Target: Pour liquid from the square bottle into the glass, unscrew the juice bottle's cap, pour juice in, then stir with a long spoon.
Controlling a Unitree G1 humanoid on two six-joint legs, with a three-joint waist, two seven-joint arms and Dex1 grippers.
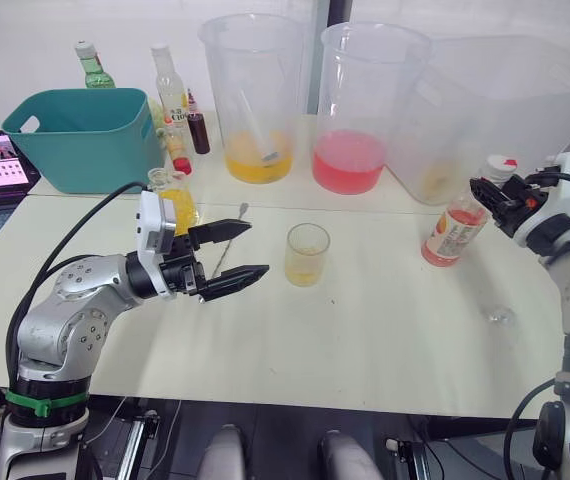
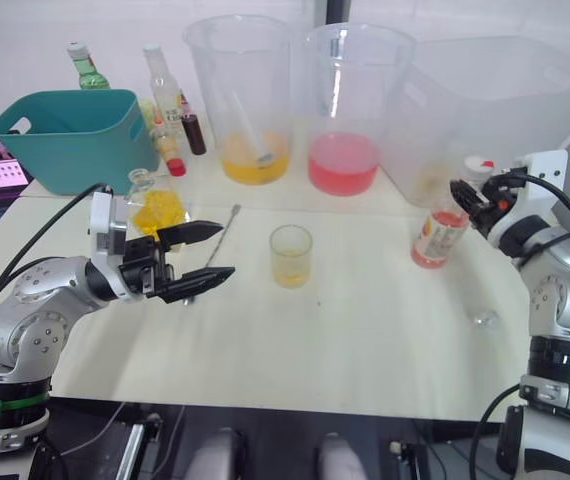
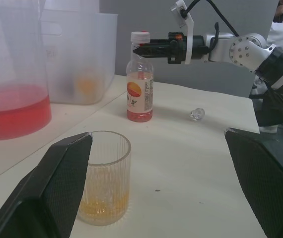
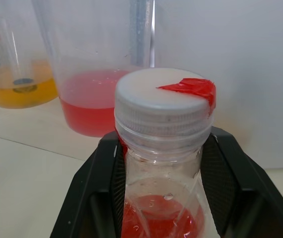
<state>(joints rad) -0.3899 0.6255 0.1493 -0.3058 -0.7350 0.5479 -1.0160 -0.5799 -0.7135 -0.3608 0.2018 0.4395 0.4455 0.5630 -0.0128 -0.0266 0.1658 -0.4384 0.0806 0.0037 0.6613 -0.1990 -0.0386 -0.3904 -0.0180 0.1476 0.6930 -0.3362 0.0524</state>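
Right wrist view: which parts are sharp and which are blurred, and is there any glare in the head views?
Right wrist view: the juice bottle's cap is sharp, while the jug of yellow liquid behind is soft. Left wrist view: the left gripper's near fingers look blurred; the glass is clearer. Left eye view: the wall behind the big jugs is washed out by bright light.
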